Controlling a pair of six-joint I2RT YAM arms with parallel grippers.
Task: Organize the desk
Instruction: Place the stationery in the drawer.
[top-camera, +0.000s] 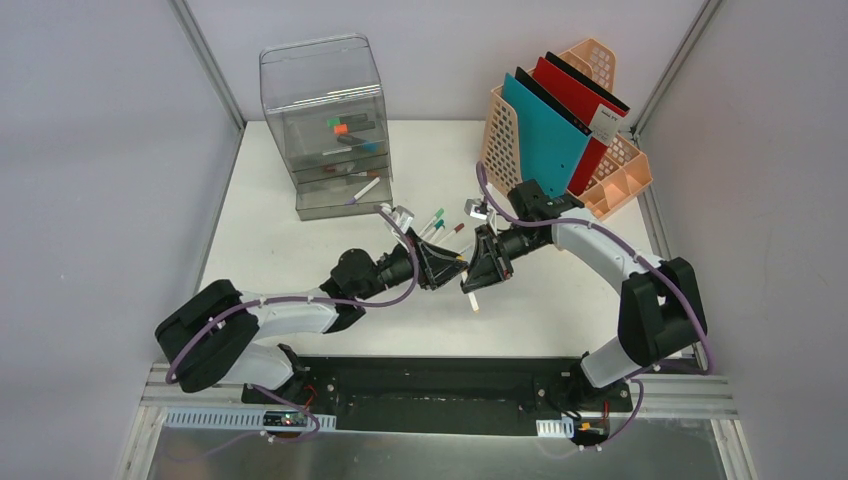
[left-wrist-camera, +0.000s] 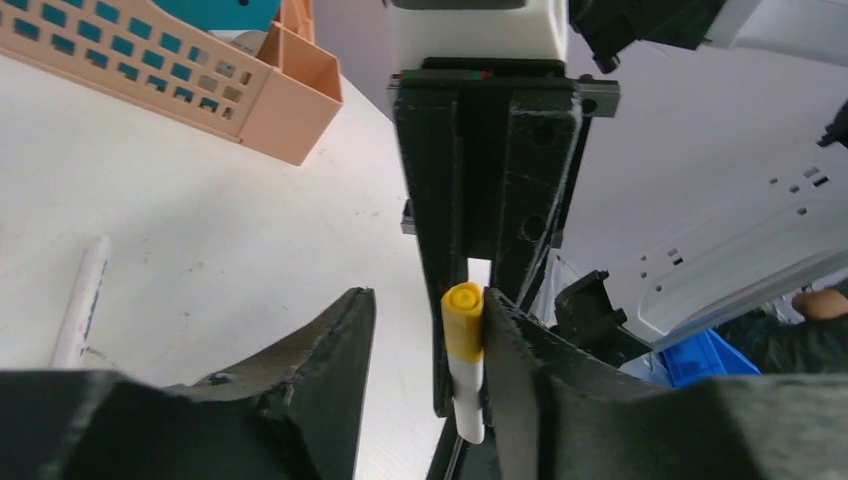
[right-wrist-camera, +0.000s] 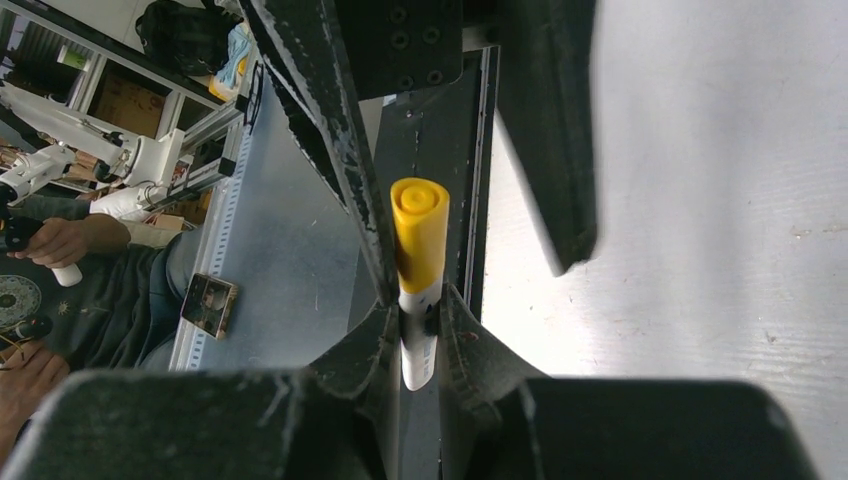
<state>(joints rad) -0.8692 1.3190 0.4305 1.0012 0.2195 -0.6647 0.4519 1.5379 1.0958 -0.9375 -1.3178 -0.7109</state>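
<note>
marker (right-wrist-camera: 419, 260): yellow cap, white barrel | desk (top-camera: 280, 250): white | file rack (top-camera: 500, 135): peach, lattice-holed | folder (top-camera: 545, 140): teal

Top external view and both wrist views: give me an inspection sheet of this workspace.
Surface: white desk, faint marks in the right wrist view.
Job's things: yellow-capped marker held above the desk; clear drawer unit back left; file organizer back right, holding folders.
Clutter: loose markers lying mid-desk, beyond the grippers.
Grippers: right gripper shut on the marker; left gripper open, jaws either side of the marker, not closed.
Cables: purple cables run along both arms; none seen lying on the desk.
Surroundings: grey walls on three sides; a seated person beyond the rail in the right wrist view.
</note>
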